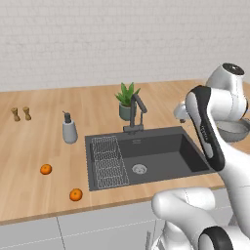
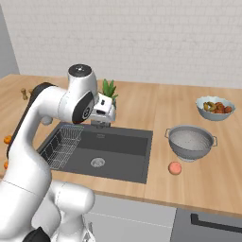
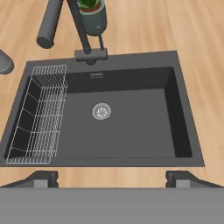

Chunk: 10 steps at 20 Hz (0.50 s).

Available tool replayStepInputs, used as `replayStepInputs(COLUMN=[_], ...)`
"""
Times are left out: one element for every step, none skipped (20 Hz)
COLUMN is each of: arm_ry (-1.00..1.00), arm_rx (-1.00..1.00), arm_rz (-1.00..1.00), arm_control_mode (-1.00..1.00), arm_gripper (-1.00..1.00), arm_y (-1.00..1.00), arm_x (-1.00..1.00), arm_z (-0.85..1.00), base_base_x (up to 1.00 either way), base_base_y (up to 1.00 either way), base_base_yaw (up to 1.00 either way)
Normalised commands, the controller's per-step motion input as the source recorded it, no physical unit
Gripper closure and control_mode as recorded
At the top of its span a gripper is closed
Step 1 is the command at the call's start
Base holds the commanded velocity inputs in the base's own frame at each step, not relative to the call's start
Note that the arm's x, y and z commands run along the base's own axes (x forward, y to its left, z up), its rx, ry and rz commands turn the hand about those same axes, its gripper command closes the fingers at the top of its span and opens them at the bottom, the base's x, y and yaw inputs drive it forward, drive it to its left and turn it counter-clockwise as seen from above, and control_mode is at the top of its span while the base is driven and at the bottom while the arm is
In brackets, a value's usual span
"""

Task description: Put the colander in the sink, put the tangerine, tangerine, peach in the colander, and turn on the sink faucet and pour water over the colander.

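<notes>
Nothing of the task looks done yet: the sink (image 3: 131,127) holds only its wire rack (image 3: 39,116) along the left wall and the round drain (image 3: 101,111) in the middle of the floor, so the step in hand is the first one, fetching the colander (image 2: 190,141). The gripper (image 3: 111,178) hangs above the front edge of the basin with its two dark fingertips (image 3: 43,178) spread wide and nothing between them. The colander sits upright on the counter (image 2: 156,101) to the right of the sink, well apart from the basin's right edge, with the peach (image 2: 175,168) just in front of it towards the counter's front edge and a pale bowl of mixed fruit (image 2: 215,107) farther back near the wall. The two tangerines (image 1: 46,169) lie on the counter left of the sink, the second one (image 1: 75,195) closer to the front edge. The next move probably calls for the arm to swing right, come down over the colander's rim and close on it. The faucet (image 1: 136,113) stands at the sink's back edge beside a potted plant (image 1: 127,100), with a soap dispenser (image 1: 69,129) to its left. In the left base view the arm covers most of the colander, and in the right base view the arm hides the faucet and cuts off the tangerines at the picture's left edge.
</notes>
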Motion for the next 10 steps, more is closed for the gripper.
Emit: replayStepInputs(arm_ry=[-0.05, -0.03, 0.00, 0.00, 0.00, 0.00, 0.09, 0.14, 0.14, 0.14], arm_rx=[0.06, 0.04, 0.02, 0.00, 0.00, 0.00, 0.00, 0.00, 0.00, 0.00], arm_rz=[-0.09, -0.08, -0.08, -0.09, -0.09, -0.08, -0.08, -0.05, -0.04, -0.04], arm_control_mode=[-1.00, -1.00, -1.00, -1.00, -1.00, -1.00, -1.00, -1.00, -1.00, -1.00], arm_gripper=[-1.00, -1.00, -1.00, -1.00, -1.00, -1.00, -1.00, -1.00, -1.00, -1.00], arm_y=[-0.65, -0.62, -0.61, -0.57, -0.55, -0.57, -0.56, -0.53, -0.51, -0.52], arm_x=[-0.30, -0.25, -0.16, -0.03, 0.00, 0.00, 0.04, 0.07, 0.09, 0.10], arm_z=[0.00, -0.02, -0.03, -0.04, -0.03, -0.03, -0.02, -0.02, 0.00, 0.00], base_base_x=[0.00, 0.00, 0.00, 0.00, 0.00, 0.00, 0.00, 0.00, 0.00, 0.00], base_base_y=[0.00, 0.00, 0.00, 0.00, 0.00, 0.00, 0.00, 0.00, 0.00, 0.00], base_base_yaw=[0.00, 0.00, 0.00, 0.00, 0.00, 0.00, 0.00, 0.00, 0.00, 0.00])
